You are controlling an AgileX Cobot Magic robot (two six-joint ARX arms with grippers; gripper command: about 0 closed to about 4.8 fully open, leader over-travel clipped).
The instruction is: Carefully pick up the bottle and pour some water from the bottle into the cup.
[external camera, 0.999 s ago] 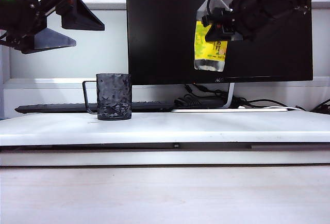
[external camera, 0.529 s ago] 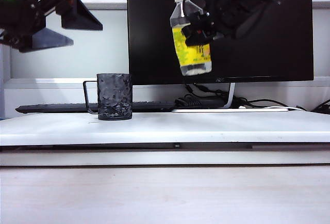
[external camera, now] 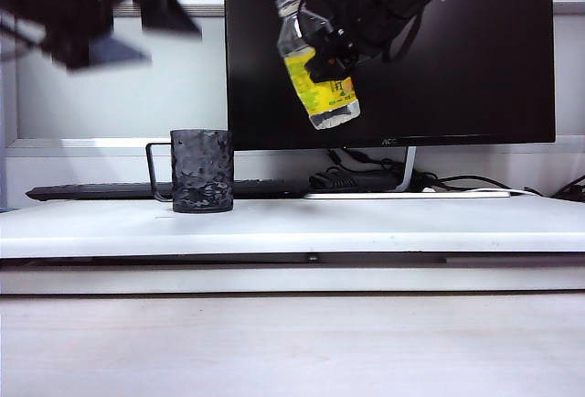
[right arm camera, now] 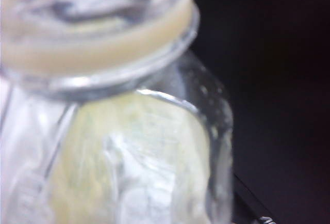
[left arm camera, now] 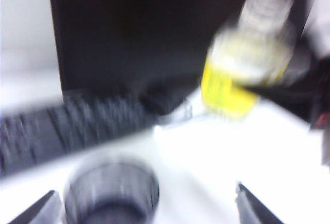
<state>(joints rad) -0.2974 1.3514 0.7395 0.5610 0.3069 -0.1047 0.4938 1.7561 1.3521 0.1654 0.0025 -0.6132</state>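
your cup (external camera: 202,170) stands on the white worktop (external camera: 366,223), left of centre. upper left, your left tool (external camera: 119,22) hangs blurred, jaws wide, holding nothing. top centre, your right tool (external camera: 320,45) clamps the tilted bottle (external camera: 315,68) before the monitor (external camera: 457,49).

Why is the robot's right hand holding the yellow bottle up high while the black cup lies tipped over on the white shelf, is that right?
Not quite. The cup stands upright on the white shelf, as the exterior view shows. The rest holds: the right hand holds the bottle up high.
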